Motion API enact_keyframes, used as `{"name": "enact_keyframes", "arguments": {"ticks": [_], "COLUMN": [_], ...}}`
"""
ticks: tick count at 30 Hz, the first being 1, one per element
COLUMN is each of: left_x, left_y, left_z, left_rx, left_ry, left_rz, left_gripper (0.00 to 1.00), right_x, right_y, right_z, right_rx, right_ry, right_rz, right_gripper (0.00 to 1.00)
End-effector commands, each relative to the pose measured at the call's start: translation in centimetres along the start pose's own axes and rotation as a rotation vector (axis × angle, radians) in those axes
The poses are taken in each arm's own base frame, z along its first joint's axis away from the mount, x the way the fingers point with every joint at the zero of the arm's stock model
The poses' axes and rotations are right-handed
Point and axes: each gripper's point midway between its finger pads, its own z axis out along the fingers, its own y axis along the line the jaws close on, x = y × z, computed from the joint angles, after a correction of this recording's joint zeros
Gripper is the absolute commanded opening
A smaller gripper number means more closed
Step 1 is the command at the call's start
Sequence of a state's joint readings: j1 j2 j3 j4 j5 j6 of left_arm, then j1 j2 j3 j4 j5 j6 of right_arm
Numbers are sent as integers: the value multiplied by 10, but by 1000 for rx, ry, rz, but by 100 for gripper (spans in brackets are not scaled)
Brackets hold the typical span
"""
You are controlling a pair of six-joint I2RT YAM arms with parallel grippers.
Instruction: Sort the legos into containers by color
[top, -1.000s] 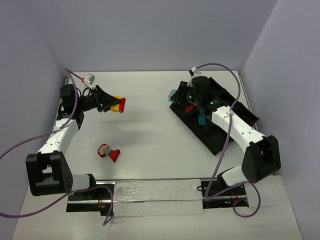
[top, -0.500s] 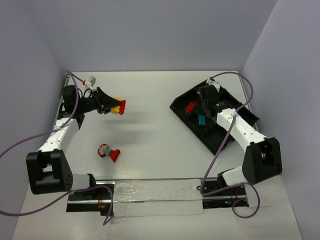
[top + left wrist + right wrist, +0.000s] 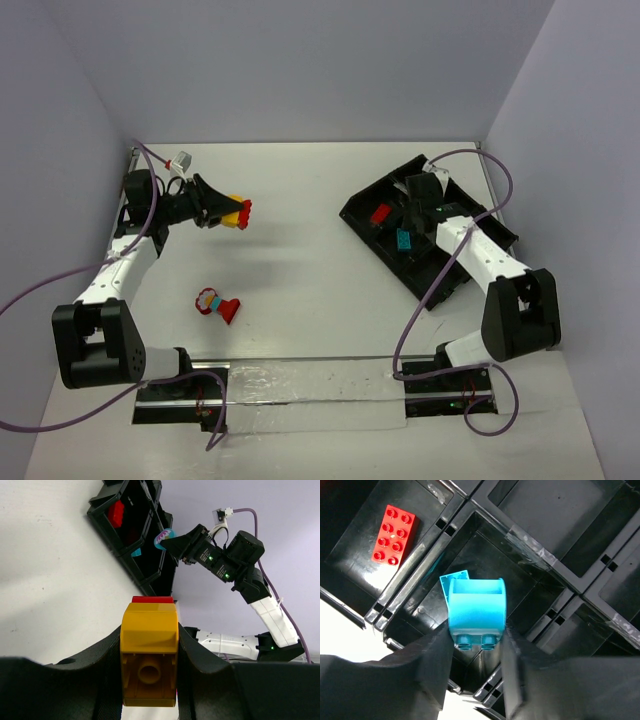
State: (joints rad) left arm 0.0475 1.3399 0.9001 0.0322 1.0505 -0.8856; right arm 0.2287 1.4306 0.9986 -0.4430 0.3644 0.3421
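1. Left gripper [image 3: 149, 652]: jaws shut tight on a yellow brick [image 3: 149, 655] w/ a red brick [image 3: 152, 599] stuck on its far end. It's at the far left of the table [image 3: 300, 270], well apart from the tray [image 3: 352, 214].
2. A small red, yellow and blue clump [image 3: 216, 304] lies loose on the table, nearer the arms. Nobody is touching it.
3. The tray is on the right. One red block [image 3: 393, 535] lies in an end box. A flat blue piece [image 3: 451, 582] lies in the box next to it.
4. Right gripper [image 3: 477, 630]: jaws opening to let go of a blue brick [image 3: 477, 616], right over the box w/ the flat blue piece.
5. Step now, I think: dropping blue in w/ blue. Next move: keep opening the right jaws wide, staying over that box so it doesn't fall in w/ the red.
6. After that, prob. the yellow+red pair must be pulled apart, and that needs both grippers.
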Motion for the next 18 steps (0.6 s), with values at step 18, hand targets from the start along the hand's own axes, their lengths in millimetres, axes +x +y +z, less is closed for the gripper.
{"name": "enact_keyframes", "arguments": {"ticks": [18], "left_x": [-3], "left_y": [-36], "left_z": [3], "left_rx": [96], "left_ry": [17], "left_rz": [99], "left_gripper": [0], "right_x": [-72], "right_y": [104], "right_z": [-101], "right_rx": [-633], "right_ry": [-211], "right_rz": [-10], "right_gripper": [77]}}
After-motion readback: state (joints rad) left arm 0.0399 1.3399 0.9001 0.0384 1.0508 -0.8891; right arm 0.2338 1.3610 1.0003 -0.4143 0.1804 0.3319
